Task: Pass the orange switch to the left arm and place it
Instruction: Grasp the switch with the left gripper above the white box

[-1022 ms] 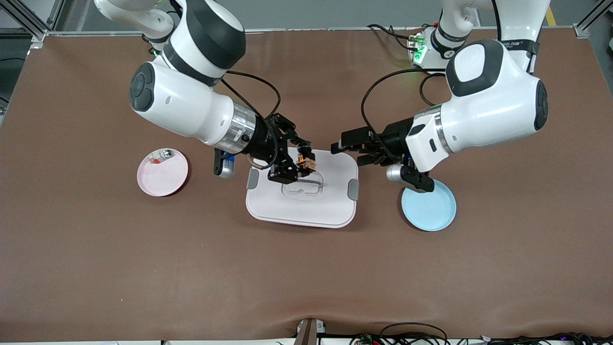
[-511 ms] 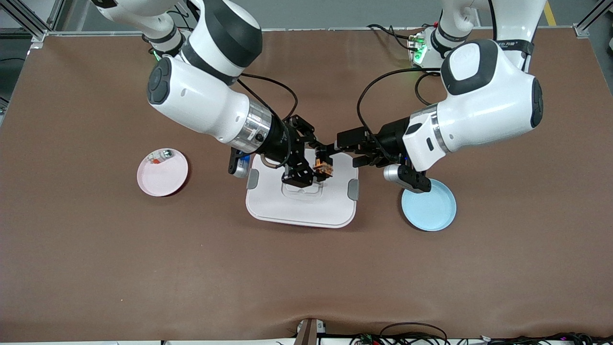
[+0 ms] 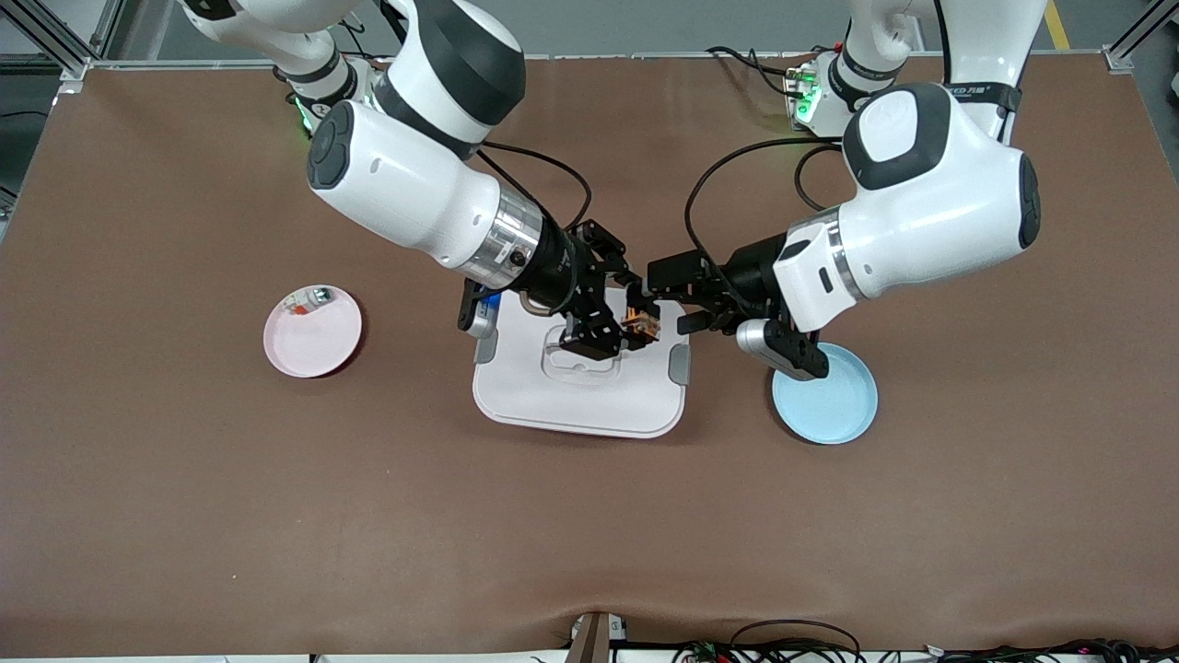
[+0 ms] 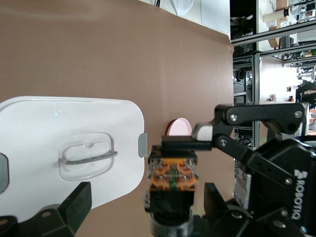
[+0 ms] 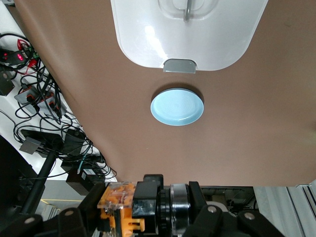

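Right claw point(image 3: 634, 322) is what you should look at first: it hangs over the box point(image 3: 553, 405), up in the air above the lid at the end nearest the left arm, and it is clenched on the orange switch point(image 3: 642, 323). Your right wrist view shows that switch point(image 5: 129, 206) pinched between the dark fingers point(image 5: 74, 219), orange end out and a metal ring on its body.

Your left claw point(image 3: 665, 296) is over the same edge of the box, coming in from the left arm's end of the tabletop. In the left wrist view its two fingers point(image 4: 69, 210) stand spread to either side of the switch point(image 4: 173, 178), so it reads as released; whether a pad already touches the part is hard for you to judge from these angles.

The box sits near the middle of the tabletop, lid on, its clear handle point(image 4: 87, 154) recessed in the top. A blue plate point(image 3: 825, 401) lies just beside it toward the left arm's end, and a pink plate point(image 3: 313, 331) lies well apart toward the right arm's end, with a small white piece point(image 3: 307, 299) on it.
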Available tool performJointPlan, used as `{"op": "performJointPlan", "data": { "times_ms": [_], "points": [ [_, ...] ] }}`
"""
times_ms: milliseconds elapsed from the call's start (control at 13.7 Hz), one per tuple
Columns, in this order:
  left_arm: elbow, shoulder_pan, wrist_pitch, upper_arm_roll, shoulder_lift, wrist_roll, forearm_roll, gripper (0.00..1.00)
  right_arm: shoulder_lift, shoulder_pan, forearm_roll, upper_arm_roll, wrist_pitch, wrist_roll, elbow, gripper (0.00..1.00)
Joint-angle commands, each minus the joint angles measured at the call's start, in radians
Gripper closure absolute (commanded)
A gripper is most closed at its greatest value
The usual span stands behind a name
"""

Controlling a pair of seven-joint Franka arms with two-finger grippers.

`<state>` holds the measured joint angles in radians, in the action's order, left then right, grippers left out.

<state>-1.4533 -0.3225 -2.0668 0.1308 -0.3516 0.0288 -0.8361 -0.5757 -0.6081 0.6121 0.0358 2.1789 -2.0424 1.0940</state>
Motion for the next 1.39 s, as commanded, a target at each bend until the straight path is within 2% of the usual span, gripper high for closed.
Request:
{"op": "performJointPlan", "data": {
  "times_ms": [0,146,219,292,365,657,730,803,876,1169,1315],
  "points": [
    [0.01,0.0,-0.013,0.0,-0.007,-0.027,-0.012,0.0,-0.023,-0.025,0.018,-0.011,0.002,-0.045,-0.04,1.0],
    [0.01,0.0,-0.013,0.0,-0.006,-0.026,-0.02,0.61,-0.023,-0.027,0.018,-0.011,0.002,-0.047,-0.04,1.0],
    [0.01,0.002,-0.013,0.0,-0.006,-0.026,-0.02,0.8,-0.024,-0.027,0.018,-0.011,0.008,-0.047,-0.04,1.0],
    [0.01,0.003,-0.013,0.0,-0.007,-0.026,-0.015,0.92,-0.033,-0.027,0.018,-0.011,0.025,-0.048,-0.04,1.0],
    [0.01,0.005,-0.013,0.0,-0.006,-0.027,-0.012,0.98,-0.036,-0.028,0.018,-0.011,0.028,-0.05,-0.04,1.0],
    [0.01,0.007,-0.013,0.0,-0.006,-0.029,-0.009,1.0,-0.039,-0.027,0.018,-0.01,0.038,-0.062,-0.04,1.0],
    [0.01,0.007,-0.013,0.0,-0.006,-0.029,-0.009,1.0,-0.039,-0.027,0.018,-0.01,0.038,-0.061,-0.04,0.95],
    [0.01,0.008,-0.013,0.0,-0.006,-0.029,-0.009,1.0,-0.039,-0.028,0.018,-0.011,0.038,-0.061,-0.04,0.2],
    [0.01,0.008,-0.013,0.0,-0.006,-0.029,-0.009,1.0,-0.039,-0.028,0.017,-0.011,0.038,-0.058,-0.04,0.0],
    [0.01,0.014,-0.01,0.0,0.006,-0.029,-0.006,1.0,-0.039,-0.009,0.011,-0.013,0.019,-0.042,-0.04,0.0],
    [0.002,0.019,0.011,-0.008,0.046,-0.021,0.0,1.0,-0.035,0.005,0.009,-0.019,-0.06,0.064,-0.042,0.0]
  ]
}}
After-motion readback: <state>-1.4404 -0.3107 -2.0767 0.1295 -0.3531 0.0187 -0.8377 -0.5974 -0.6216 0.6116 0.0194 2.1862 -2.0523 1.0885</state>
